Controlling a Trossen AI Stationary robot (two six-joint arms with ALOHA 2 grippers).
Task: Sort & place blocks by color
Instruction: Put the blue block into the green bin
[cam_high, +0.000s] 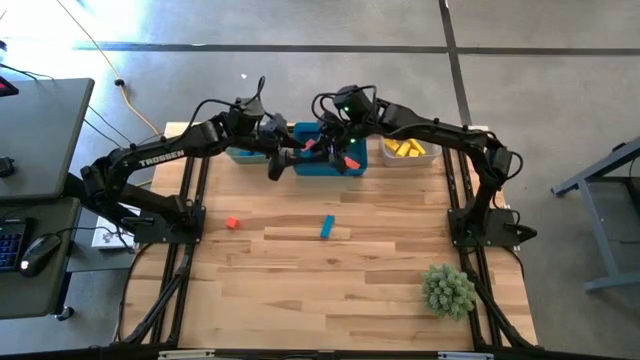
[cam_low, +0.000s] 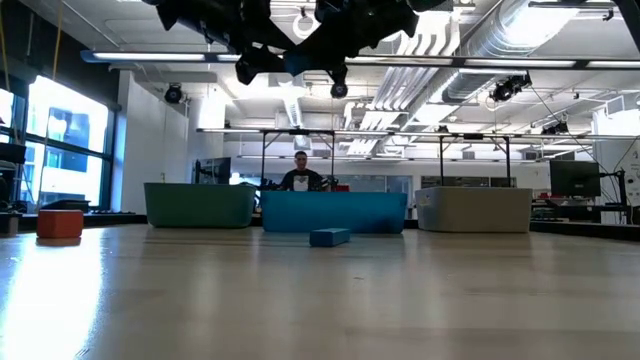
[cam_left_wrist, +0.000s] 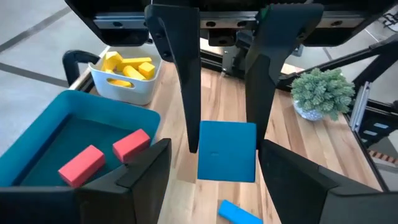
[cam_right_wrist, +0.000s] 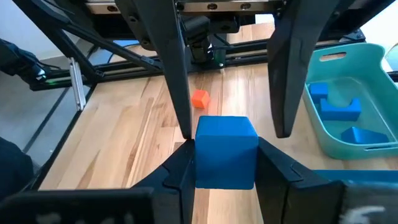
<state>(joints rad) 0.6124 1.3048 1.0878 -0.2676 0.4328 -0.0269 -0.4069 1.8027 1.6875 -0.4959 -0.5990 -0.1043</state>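
Observation:
A blue cube (cam_right_wrist: 225, 152) hangs in the air between my two grippers, over the near rim of the blue bin (cam_high: 320, 165). My right gripper (cam_right_wrist: 225, 146) is shut on it. My left gripper (cam_left_wrist: 214, 146) faces it, open, one finger on each side of the cube with a gap showing. Two red blocks (cam_left_wrist: 106, 155) lie in the blue bin. Blue blocks (cam_right_wrist: 339, 106) lie in the teal bin (cam_high: 245, 155), yellow ones (cam_left_wrist: 127, 65) in the white bin (cam_high: 405, 152). A red cube (cam_high: 232, 223) and a blue bar (cam_high: 327, 228) rest flat on the table. My right gripper pinches the blue cube between its two fingers, on two opposite side faces (cam_right_wrist: 200, 155). The fingers reach in from the table's right side. The cube is lifted clear, well above the tabletop, and sits square in the hold.
The three bins stand in a row along the far edge (cam_low: 335, 212). A spiky green plant (cam_high: 448, 290) sits at the near right corner. A person (cam_low: 300, 177) is in the room behind the bins. Bare wood lies between the loose blocks and the near edge.

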